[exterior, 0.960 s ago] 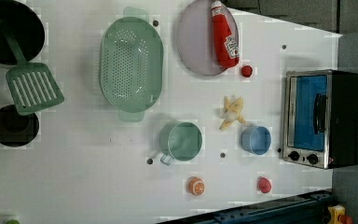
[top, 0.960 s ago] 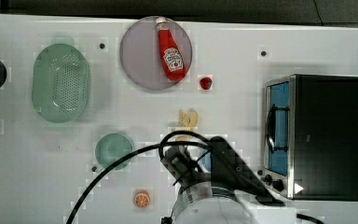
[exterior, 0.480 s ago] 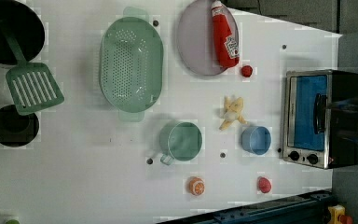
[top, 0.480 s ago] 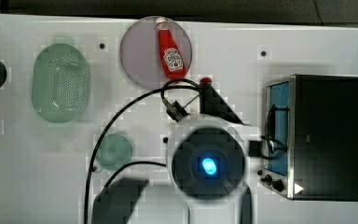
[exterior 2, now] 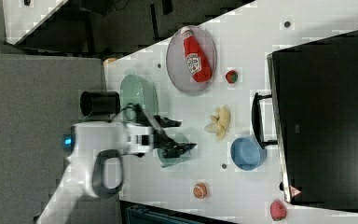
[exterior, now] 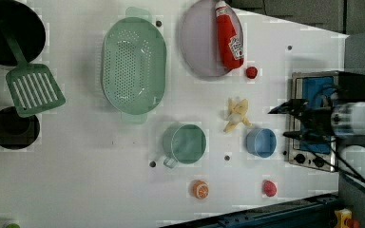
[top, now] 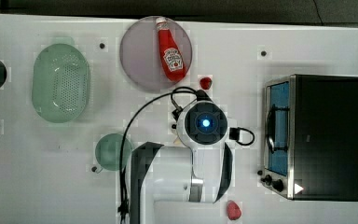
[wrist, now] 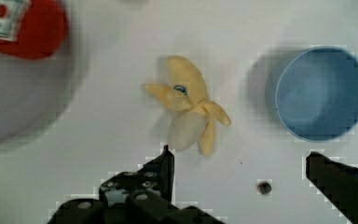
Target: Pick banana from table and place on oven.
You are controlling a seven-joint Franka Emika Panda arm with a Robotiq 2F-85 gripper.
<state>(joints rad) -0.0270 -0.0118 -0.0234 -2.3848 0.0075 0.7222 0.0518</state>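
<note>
Since a second ago the arm has swung out over the middle of the worktop [top: 317, 46], covering the banana in the top view. Its claw [wrist: 237, 163] hangs wide open and empty above the worktop. The oven [exterior: 321, 118] sits at the left view's right, the peeled banana [exterior: 236, 115] seemingly untouched beside the blue cup [exterior: 261, 142].

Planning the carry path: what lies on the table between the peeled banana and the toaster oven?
In the left view, a small blue bowl sits between the peeled yellow banana and the silver-fronted toaster oven; otherwise bare white tabletop.
</note>
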